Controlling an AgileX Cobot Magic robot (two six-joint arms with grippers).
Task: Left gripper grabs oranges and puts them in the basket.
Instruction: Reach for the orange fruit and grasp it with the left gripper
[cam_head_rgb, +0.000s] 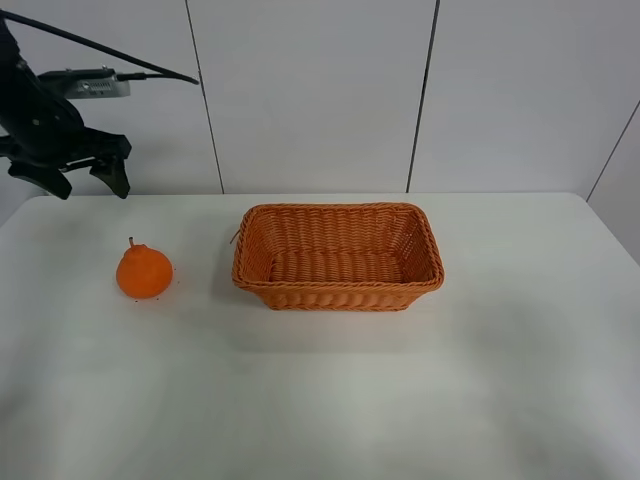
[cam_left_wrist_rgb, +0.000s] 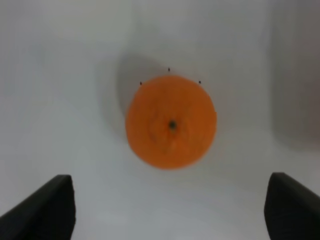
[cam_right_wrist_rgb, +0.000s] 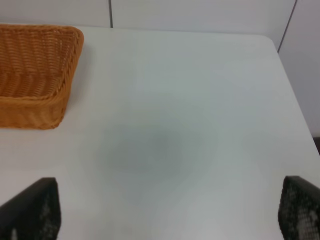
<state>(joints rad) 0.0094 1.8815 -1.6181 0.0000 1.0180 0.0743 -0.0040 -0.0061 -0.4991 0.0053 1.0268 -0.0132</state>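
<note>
The basket (cam_head_rgb: 338, 296) sits mid-frame in the high view, its woven floor in full sight. The orange (cam_head_rgb: 144, 272) rests on the tabletop (cam_head_rgb: 330, 400) at middle left, outside the basket and well apart from it. My left tool (cam_head_rgb: 88, 186) hangs at upper left, pointing down, prongs spread wide. My left wrist view shows the fruit's stem end, lying between those prongs. My right tool (cam_right_wrist_rgb: 167, 210), unseen from on high, is spread too, well away from the basket.
</note>
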